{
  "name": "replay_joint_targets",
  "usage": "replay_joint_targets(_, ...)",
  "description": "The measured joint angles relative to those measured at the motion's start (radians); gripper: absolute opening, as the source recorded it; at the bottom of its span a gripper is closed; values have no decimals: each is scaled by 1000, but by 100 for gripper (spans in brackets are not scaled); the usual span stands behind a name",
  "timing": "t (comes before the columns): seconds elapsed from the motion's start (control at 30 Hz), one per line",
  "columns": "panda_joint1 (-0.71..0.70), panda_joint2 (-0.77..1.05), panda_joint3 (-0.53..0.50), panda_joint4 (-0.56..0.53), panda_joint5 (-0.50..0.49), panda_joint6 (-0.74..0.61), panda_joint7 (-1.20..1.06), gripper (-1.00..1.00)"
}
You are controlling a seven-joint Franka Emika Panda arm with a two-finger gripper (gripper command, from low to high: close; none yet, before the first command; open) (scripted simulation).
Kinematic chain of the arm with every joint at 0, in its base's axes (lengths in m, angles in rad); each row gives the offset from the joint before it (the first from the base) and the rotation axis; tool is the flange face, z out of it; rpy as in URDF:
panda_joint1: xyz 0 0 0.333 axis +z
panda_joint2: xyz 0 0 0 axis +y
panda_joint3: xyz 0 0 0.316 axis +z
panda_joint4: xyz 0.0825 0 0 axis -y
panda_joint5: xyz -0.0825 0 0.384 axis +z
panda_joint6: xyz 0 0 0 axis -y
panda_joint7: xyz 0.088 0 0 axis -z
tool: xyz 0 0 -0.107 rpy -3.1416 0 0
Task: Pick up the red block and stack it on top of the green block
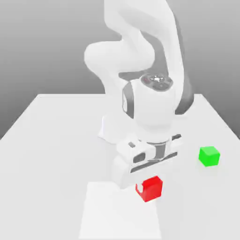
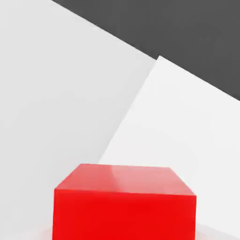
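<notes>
- The gripper [image 1: 140, 183] sits closed on the small glossy red cube [image 1: 151, 188]; the grip looks secure.
- Lift straight up before carrying it to the small green cube [image 1: 209, 156], well apart.

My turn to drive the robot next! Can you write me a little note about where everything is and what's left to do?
Gripper: down low at the red block, jaws shut. It looks like they are closed on the block, but the grip itself is hidden behind the hand.
Red block: near the front of the white table; whether it has left the surface, I cannot tell.
Green block: sitting alone on the table, off to the exterior view's right and a bit farther back, nothing on it.
Done: the arm has reached the red block.
Left: lift the red block, carry it over the green block, set it on top, let go.
</notes>
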Motion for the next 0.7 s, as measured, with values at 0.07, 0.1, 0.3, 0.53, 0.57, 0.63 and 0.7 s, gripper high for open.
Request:
replay_joint_targets(0.07,58,-25,29,-12,10,-13,77,-100)
replay_joint_targets(0.1,83,-36,47,-17,15,-18,117,-100)
replay_joint_targets(0.3,262,-101,122,-52,48,-47,365,-100)
replay_joint_targets(0.53,399,-180,261,-93,103,-81,643,-100)
replay_joint_targets(0.57,420,-192,284,-99,114,-86,681,-100)
replay_joint_targets(0.63,453,-210,328,-108,125,-93,754,-100)
replay_joint_targets(0.7,444,-196,352,-110,79,-83,814,-100)
